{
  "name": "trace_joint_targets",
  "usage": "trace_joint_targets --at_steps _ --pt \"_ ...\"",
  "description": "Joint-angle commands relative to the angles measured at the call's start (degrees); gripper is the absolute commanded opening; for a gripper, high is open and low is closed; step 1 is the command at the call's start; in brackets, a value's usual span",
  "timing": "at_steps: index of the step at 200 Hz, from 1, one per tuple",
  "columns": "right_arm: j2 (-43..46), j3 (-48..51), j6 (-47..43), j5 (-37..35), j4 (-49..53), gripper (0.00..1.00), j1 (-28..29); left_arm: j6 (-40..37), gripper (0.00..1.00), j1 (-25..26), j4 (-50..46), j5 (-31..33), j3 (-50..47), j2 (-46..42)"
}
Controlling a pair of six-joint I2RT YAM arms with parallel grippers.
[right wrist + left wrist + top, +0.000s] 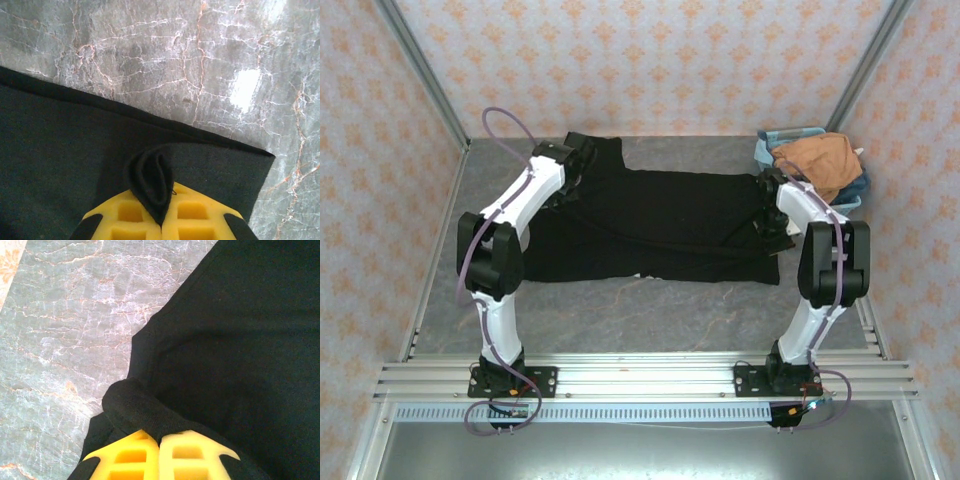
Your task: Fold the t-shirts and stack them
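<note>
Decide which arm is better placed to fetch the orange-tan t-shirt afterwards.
Right: the right end effector, pinching the black t-shirt, sits beside the basket holding the orange-tan t-shirt; the left end effector is farther away.

Right claw [162, 212]: yellow fingers [195, 215] pressed together, pinching a puckered fold of black t-shirt [60, 150]. The shirt near this claw lies flat, its edge and corner on the grey marble-veined table [175, 50].
</note>
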State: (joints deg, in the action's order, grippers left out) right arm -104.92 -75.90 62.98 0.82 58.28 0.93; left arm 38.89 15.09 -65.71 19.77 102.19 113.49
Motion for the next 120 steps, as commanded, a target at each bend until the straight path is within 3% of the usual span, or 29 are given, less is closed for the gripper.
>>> trace_joint_targets --at_steps 1,13,19,28,40,76,120 --pt "-1.6 -2.5 -2.8 -2.2 -1.5 0.12 -0.3 -2.3 0.00 -0.8 1.4 0.4 2.0 1.0" --pt "-2.5 -4.6 -5.7 -2.3 -1.4 0.38 -0.3 -3.8 0.12 -1.1 1.4 -1.0 3.0 1.8" --pt "-2.9 -5.7 -7.1 -2.6 -0.9 0.49 -0.3 -4.4 0.29 -1.4 1.1 -1.8 3.7 2.0" --pt "-2.9 -7.2 -8.7 -3.6 0.6 0.59 -0.4 -4.6 0.53 -1.9 0.2 -2.1 4.3 1.8" --pt "-1.8 -7.4 -10.6 -3.4 1.2 0.65 -0.9 -4.8 0.65 -2.6 -1.0 -2.4 3.8 0.4" --pt "4.9 -2.6 -13.4 -0.8 2.2 0.70 -1.7 -2.5 0.68 -7.6 -2.3 -10.1 -8.2 -9.8" --pt "13.5 11.7 -11.8 4.4 -0.6 0.70 -1.7 0.6 0.63 -15.1 2.5 -23.3 -31.2 -19.4"
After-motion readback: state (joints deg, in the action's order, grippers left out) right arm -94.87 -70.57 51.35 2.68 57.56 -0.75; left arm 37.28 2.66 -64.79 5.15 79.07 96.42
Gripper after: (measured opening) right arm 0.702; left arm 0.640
